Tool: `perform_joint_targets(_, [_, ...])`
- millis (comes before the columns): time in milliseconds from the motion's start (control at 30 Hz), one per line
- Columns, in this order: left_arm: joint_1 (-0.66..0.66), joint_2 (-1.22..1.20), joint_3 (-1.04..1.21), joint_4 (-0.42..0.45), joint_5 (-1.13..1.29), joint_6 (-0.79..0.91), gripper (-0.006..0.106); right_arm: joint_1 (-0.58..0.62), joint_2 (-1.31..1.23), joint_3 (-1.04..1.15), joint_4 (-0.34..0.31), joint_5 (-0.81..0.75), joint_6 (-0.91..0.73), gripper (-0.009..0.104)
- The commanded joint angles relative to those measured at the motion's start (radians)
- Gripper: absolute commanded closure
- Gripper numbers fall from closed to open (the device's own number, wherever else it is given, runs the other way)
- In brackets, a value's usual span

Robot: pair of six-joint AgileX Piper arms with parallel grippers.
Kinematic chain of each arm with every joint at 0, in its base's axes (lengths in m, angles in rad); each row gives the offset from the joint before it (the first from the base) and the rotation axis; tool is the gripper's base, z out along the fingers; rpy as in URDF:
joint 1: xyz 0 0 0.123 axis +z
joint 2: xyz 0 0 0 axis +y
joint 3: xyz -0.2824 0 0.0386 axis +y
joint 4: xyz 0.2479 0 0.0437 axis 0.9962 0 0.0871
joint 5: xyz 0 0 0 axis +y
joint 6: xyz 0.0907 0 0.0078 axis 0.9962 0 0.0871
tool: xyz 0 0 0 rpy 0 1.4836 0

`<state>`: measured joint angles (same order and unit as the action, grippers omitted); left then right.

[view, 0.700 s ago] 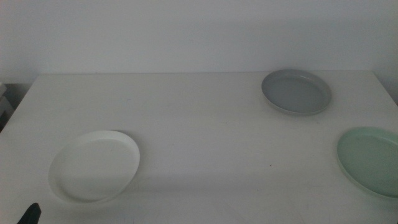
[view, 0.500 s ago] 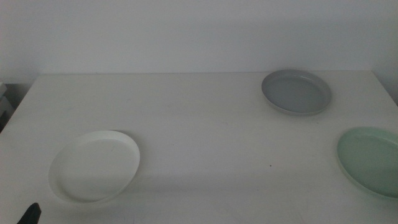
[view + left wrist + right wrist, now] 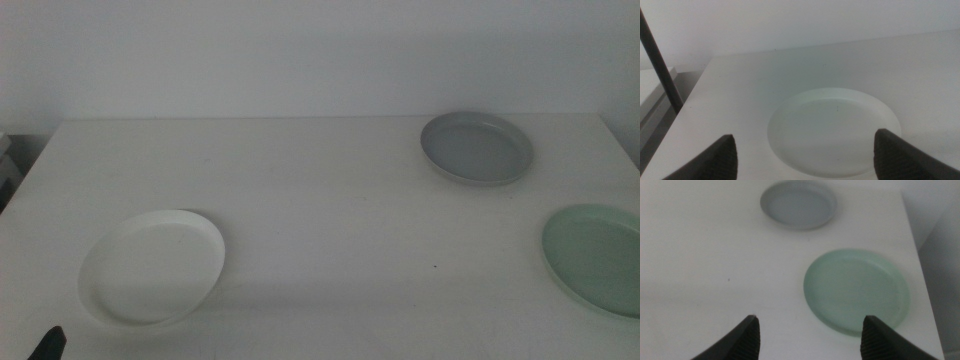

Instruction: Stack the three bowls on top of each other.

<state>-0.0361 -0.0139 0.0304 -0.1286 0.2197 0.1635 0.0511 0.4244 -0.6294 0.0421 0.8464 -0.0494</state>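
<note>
Both grippers are spread wide with nothing between their jaws. Left gripper [image 3: 802, 150] hangs low over the near left part of the table [image 3: 320, 200], its two dark jaws standing far apart on either side of the white bowl [image 3: 834, 131], which lies just ahead of them on the tabletop and is not touched by either jaw. In the middle view only a small dark tip of this gripper [image 3: 47, 343] shows at the bottom edge, near the white bowl [image 3: 152, 266].

Right gripper [image 3: 807, 332] hovers over the near right part of the table [image 3: 700, 255], jaws likewise parted and holding nothing. The mint green bowl [image 3: 856, 292] sits just ahead of it, closer to one jaw than the other, close to the table's right edge. Farther off lies the grey bowl [image 3: 797, 204].

From the middle view, the three bowls lie well apart, each flat and upright on the white table. The white bowl rests at the near left. The grey bowl [image 3: 476, 147] sits at the far right, toward the back wall [image 3: 320, 50]. The mint green bowl [image 3: 596, 257] is at the near right, partly cut off by the picture's edge. None of the bowls touches another, and none is stacked. All three appear empty.
</note>
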Motion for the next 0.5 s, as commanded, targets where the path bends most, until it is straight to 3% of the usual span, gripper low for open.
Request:
perform_joint_targets(0, [-0.003, -0.013, -0.004, -0.004, -0.072, -0.008, -0.005, -0.007, 0.097, -0.111, -0.001, 0.007, -0.005, 0.043])
perform_joint_targets(333, [-0.003, -0.013, -0.004, -0.004, -0.072, -0.008, -0.005, -0.007, 0.429, -0.324, -0.004, 0.122, 0.003, 0.043])
perform_joint_targets(467, [-0.003, -0.013, -0.004, -0.004, -0.072, -0.008, -0.005, -0.008, 0.552, -0.384, -0.059, 0.123, 0.003, 0.043])
